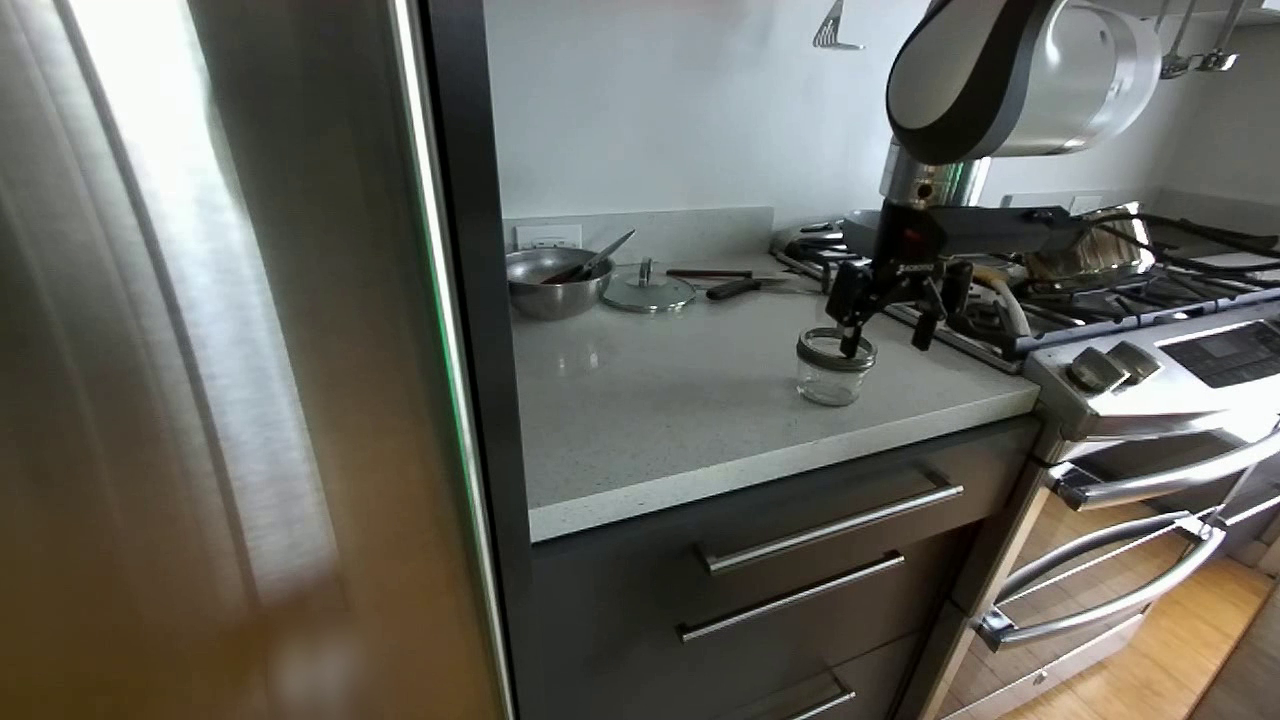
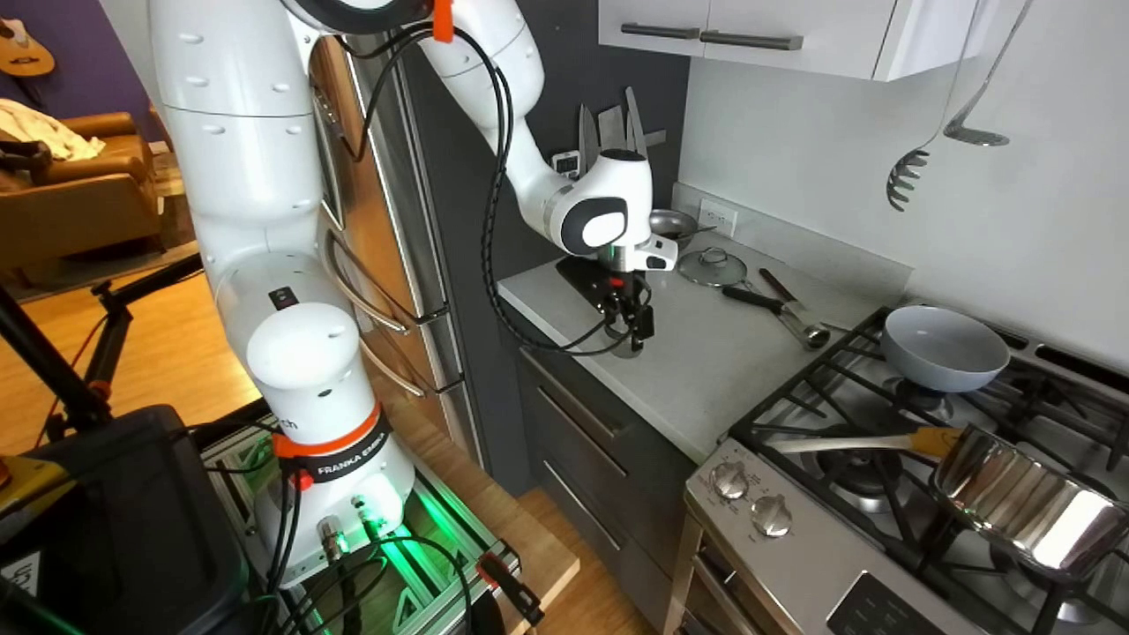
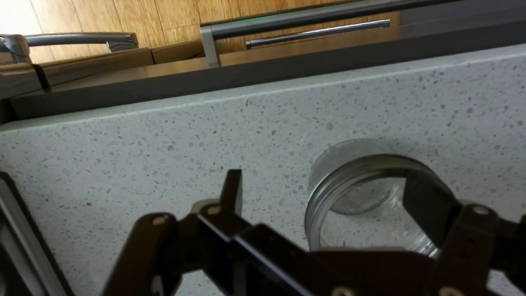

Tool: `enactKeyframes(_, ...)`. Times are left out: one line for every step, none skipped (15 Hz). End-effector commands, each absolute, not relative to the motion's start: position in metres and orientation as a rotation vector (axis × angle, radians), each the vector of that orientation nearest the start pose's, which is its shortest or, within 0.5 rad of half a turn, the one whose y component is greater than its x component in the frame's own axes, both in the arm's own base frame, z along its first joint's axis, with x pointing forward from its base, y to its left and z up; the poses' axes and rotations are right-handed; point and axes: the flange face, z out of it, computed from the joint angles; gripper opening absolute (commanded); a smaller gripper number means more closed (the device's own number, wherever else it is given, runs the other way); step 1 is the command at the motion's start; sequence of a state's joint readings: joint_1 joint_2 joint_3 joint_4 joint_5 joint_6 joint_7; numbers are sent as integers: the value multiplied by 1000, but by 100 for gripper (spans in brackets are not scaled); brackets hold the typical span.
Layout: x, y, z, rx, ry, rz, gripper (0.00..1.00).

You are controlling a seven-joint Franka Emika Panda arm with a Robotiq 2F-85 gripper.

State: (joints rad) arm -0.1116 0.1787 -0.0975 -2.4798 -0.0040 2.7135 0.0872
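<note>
Fridge door [image 1: 250,350] glares white; wrist view dim, jaws blurry.

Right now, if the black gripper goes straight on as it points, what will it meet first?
Probably the clear round glass jar with a grey rim: the black gripper points down, one finger at the jar's mouth. Whether that finger is above or slightly inside is unclear.

Home kitchen — gas stove [image 2: 794,564], steel fridge [image 1: 250,400], drawers [image 1: 620,590] under a counter [image 1: 650,420], hanging ladle [image 2: 975,135] — plus couch [image 2: 88,216] and guitar [image 2: 24,55] in the background.
</note>
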Motion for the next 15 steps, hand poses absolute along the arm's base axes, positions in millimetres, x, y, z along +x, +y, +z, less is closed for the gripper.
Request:
enactKeyframes(468, -102, 233, -3127, 461, -100, 100)
enactKeyframes(468, -101, 235, -3128, 463, -106, 100)
enactKeyframes(468, -101, 237, -3128, 462, -113, 100)
enactKeyframes(468, -101, 239, -3130, 463, -117, 100)
enactKeyframes(468, -100, 242, -3131, 461, -126, 100)
enactKeyframes(468, -100, 245, -3132, 456, -137, 100)
enactKeyframes(467, -98, 250, -3131, 455, -147, 100)
enactKeyframes(466, -97, 255, -3132, 454, -152, 100)
enactKeyframes(465, -96, 262, -3134, 451, -170, 100)
enactKeyframes(464, -95, 268, -3135, 444, -186, 100)
enactKeyframes(464, -93, 275, -3136, 436, -191, 100)
enactKeyframes(463, -92, 282, -3142, 431, -195, 100)
enactKeyframes(461, -91, 289, -3147, 427, -204, 100)
enactKeyframes(459, -90, 297, -3149, 418, -197, 100)
enactKeyframes(458, -89, 304, -3150, 419, -195, 100)
